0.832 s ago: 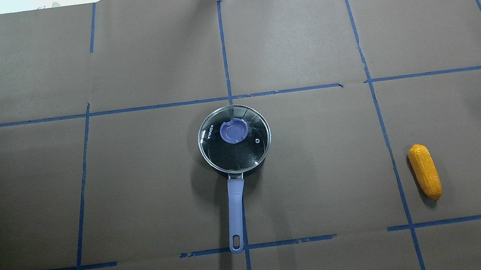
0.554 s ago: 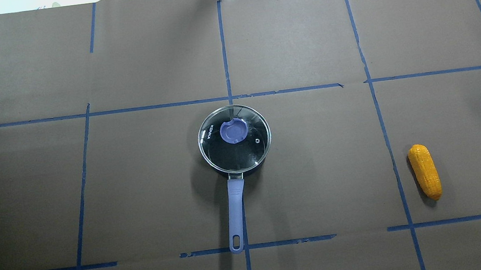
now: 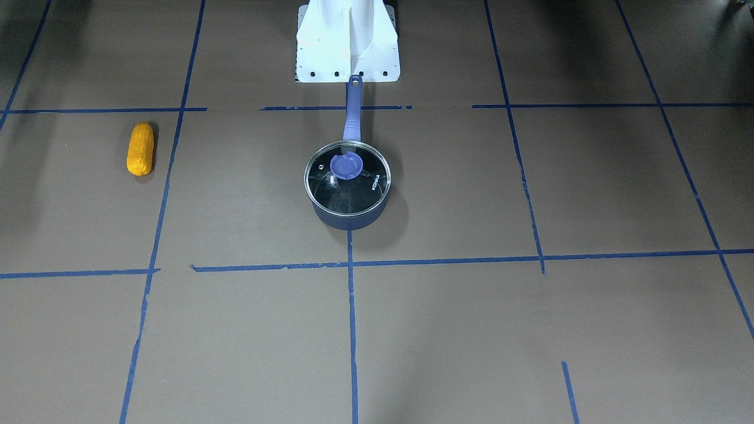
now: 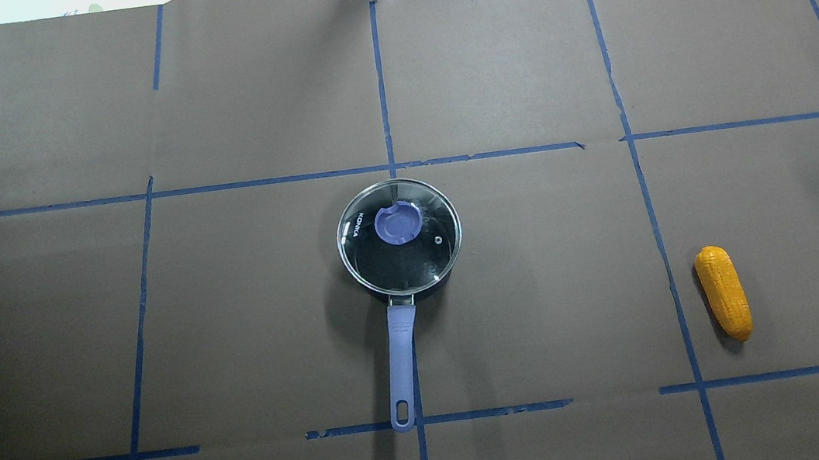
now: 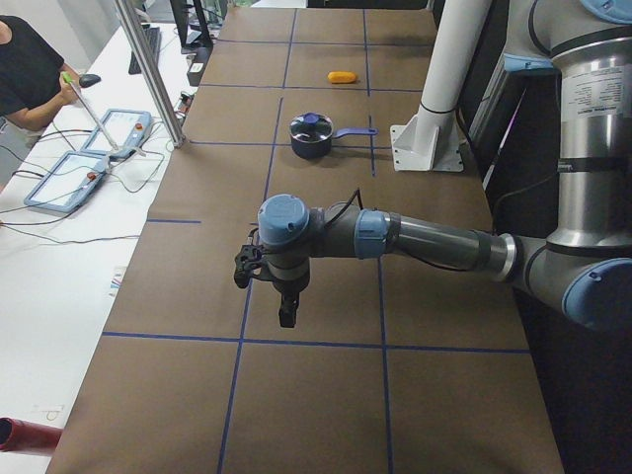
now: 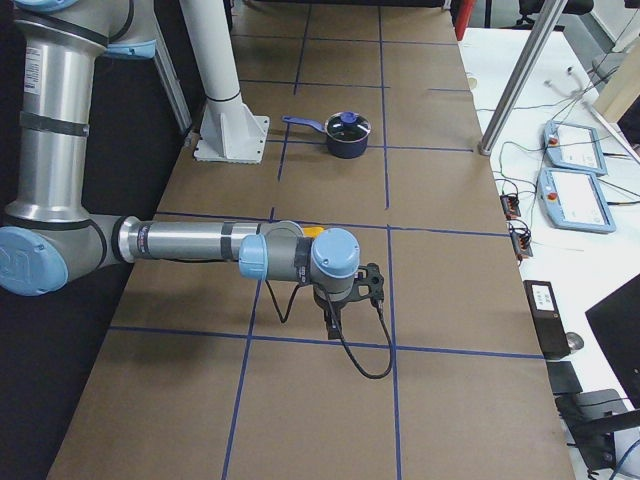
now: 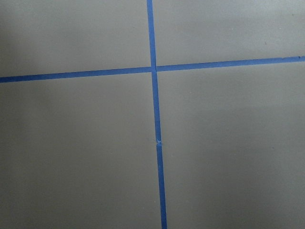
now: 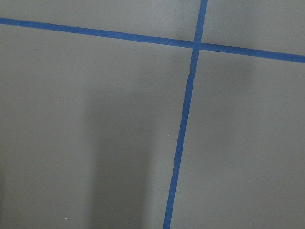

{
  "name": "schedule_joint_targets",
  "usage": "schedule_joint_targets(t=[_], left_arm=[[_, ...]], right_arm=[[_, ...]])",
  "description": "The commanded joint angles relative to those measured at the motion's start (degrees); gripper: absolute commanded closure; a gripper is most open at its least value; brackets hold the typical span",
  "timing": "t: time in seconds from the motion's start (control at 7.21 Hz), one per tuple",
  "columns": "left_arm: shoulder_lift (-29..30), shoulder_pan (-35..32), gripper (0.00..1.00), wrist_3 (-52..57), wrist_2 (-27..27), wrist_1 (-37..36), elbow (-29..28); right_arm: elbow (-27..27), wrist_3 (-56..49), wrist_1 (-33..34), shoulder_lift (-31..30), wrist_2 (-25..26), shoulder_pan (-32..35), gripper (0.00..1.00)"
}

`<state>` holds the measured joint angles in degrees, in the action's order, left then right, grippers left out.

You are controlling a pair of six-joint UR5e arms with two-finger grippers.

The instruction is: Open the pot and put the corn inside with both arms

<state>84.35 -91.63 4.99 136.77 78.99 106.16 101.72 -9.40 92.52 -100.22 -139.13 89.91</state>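
The pot (image 4: 385, 289) stands at the table's middle with its glass lid (image 4: 413, 257) on, purple-blue knob (image 4: 399, 225) on top, and its handle (image 4: 400, 356) towards the robot base. It also shows in the front-facing view (image 3: 347, 221). The corn (image 4: 723, 293) lies on the table far right of the pot in the top view, but left of it in the front-facing view (image 3: 140, 148). My left gripper (image 5: 286, 314) hangs over the table's left end, far from the pot. My right gripper (image 6: 332, 325) hangs over the right end, beyond the corn. I cannot tell whether either is open or shut.
Brown paper with a blue tape grid (image 4: 391, 166) covers the table. The white base block (image 3: 347, 47) stands just behind the pot's handle. Both wrist views show only paper and tape. Teach pendants (image 5: 94, 148) and a person (image 5: 25, 69) are beside the table.
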Motion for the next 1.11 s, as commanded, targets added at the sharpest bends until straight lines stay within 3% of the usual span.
schedule_joint_targets(t=[0.0,0.69,0.97], left_arm=[[-0.1,0.0,0.00,0.1,1.7,0.1,-0.4],[-0.3,0.0,0.00,0.5,1.8,0.9,0.7],[-0.2,1.7,0.00,-0.2,1.9,2.1,2.2]], right_arm=[[0.7,0.1,-0.1,-0.8,-0.3,0.0,0.00],[0.3,0.2,-0.1,-1.3,-0.1,0.0,0.00],[0.2,0.3,-4.1,-1.9,0.1,0.0,0.00]])
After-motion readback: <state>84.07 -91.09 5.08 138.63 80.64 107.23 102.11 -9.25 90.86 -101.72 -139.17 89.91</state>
